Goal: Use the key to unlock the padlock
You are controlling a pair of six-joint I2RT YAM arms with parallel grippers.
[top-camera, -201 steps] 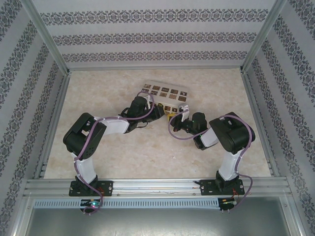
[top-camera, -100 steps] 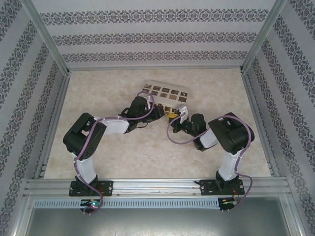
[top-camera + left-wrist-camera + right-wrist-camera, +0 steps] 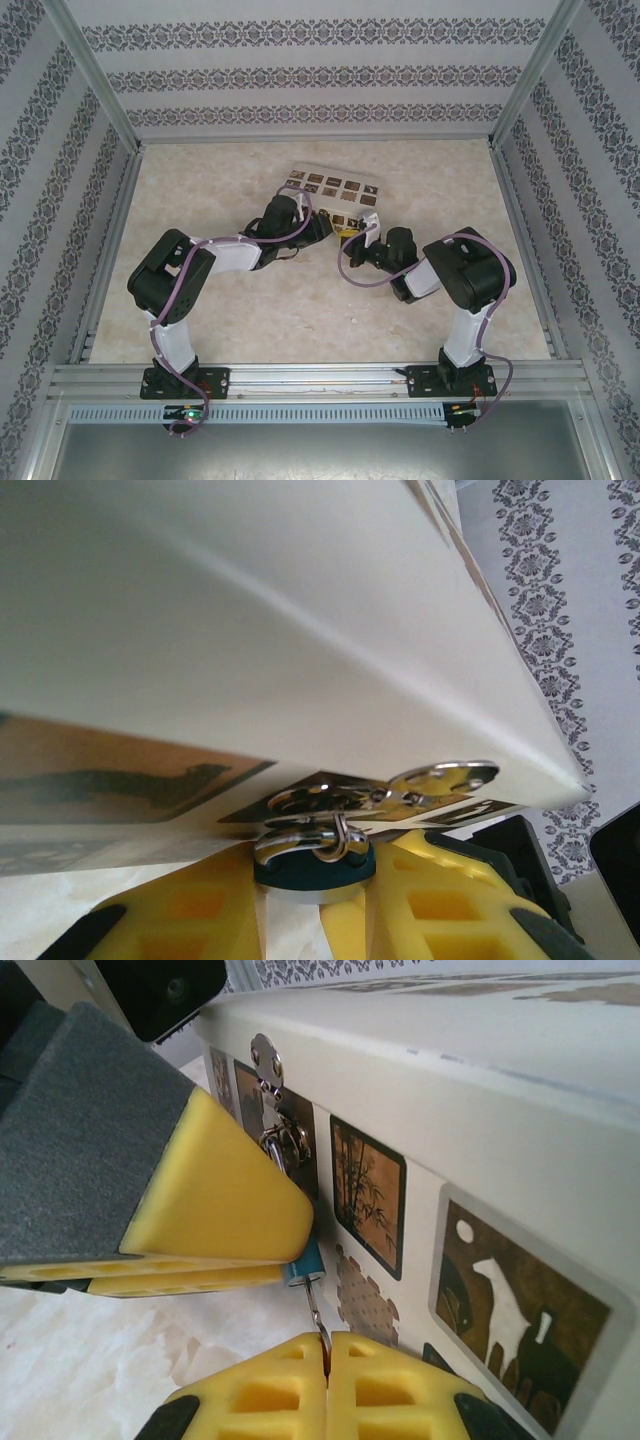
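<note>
Your tally: the robot's parts come in twos, everything else in ones.

You have two black-and-white jointed robot arms, the left arm (image 3: 190,285) and the right arm (image 3: 465,290), with two purple cables (image 3: 341,265), one looped along each. You have two two-finger grippers, the left gripper (image 3: 312,920) and the right gripper (image 3: 325,1350), and each carries two yellow foam pads (image 3: 450,920). Beyond those, count one cream box with dark brown patterned squares (image 3: 330,185), one silvery metal hasp (image 3: 380,792) on it, one small blue-bodied padlock (image 3: 312,872) and one thin dark metal key (image 3: 315,1312).
</note>
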